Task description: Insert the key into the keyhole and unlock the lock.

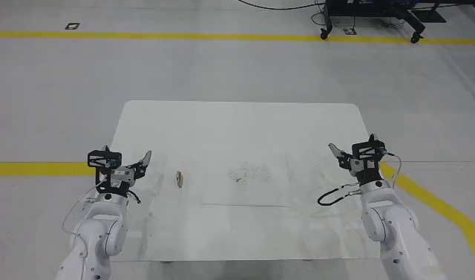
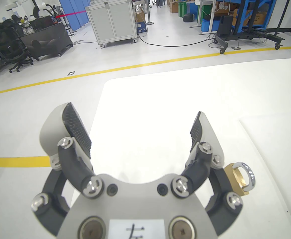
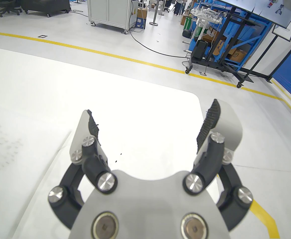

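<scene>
A small brass padlock [image 1: 179, 179] with a silver shackle lies on the white table [image 1: 245, 131], left of the middle. In the left wrist view the padlock [image 2: 240, 179] sits close beside one finger. My left gripper [image 1: 128, 161] hovers over the table's left edge, open and holding nothing; its own view shows the left gripper [image 2: 135, 125] with jaws wide apart. My right gripper [image 1: 355, 149] stands open at the table's right edge, and the right gripper [image 3: 152, 123] has nothing between its pads. I cannot make out a key.
A thin white sheet [image 1: 245, 182] lies in the middle of the table, with a faint grey smudge [image 1: 249, 174] on it. A yellow floor line [image 1: 223, 36] runs beyond the table, and a black wheeled rack [image 1: 371, 9] stands far back right.
</scene>
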